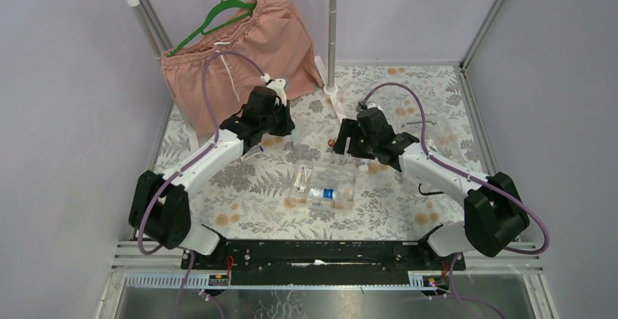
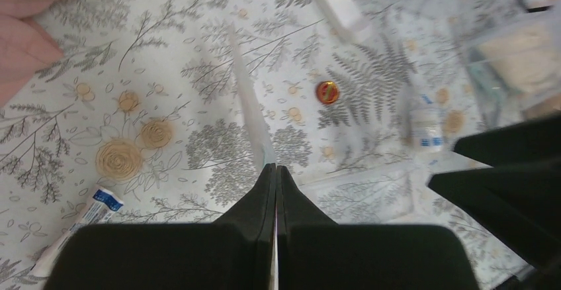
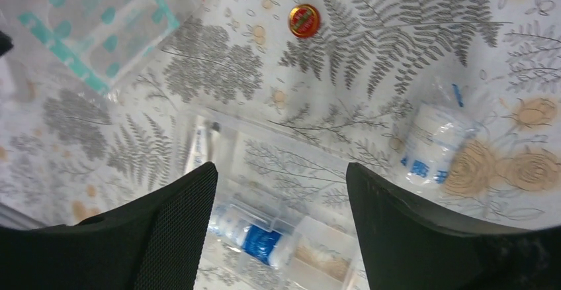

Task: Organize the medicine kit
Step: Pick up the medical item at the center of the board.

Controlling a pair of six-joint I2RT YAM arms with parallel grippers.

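Closest to the right wrist camera is the right gripper (image 3: 281,171). It is released, its jaws stand wide apart with nothing between them, and it hangs directly above the clear box (image 3: 291,154) of the medicine kit. Inside the box a small bottle (image 3: 255,240) with a blue label lies on its side, and a thin tube (image 3: 198,143) lies in the compartment next to it. A bandage roll (image 3: 430,145) in a clear wrapper with blue print rests on the flowered tablecloth (image 3: 218,71), just beside the box and outside its wall. Farther from the box lies a small round red tin (image 3: 303,20).

The left gripper (image 2: 275,169) is clenched, its two fingers pressed together. A thin flat packet (image 2: 248,98), seen edge-on, runs out from between the tips, so it seems to be pinched there. (Whether this is the clear bag of plasters (image 3: 99,32) with the teal pattern, which the right wrist camera shows beyond the box, cannot be told.) This gripper is off the box's far left corner, between the box and the pink shorts (image 1: 248,42), which hang on a green hanger (image 1: 218,14). A small sachet (image 2: 89,214) with blue print lies on the cloth, well apart from the box. In the overhead view the box sits between the two arms.
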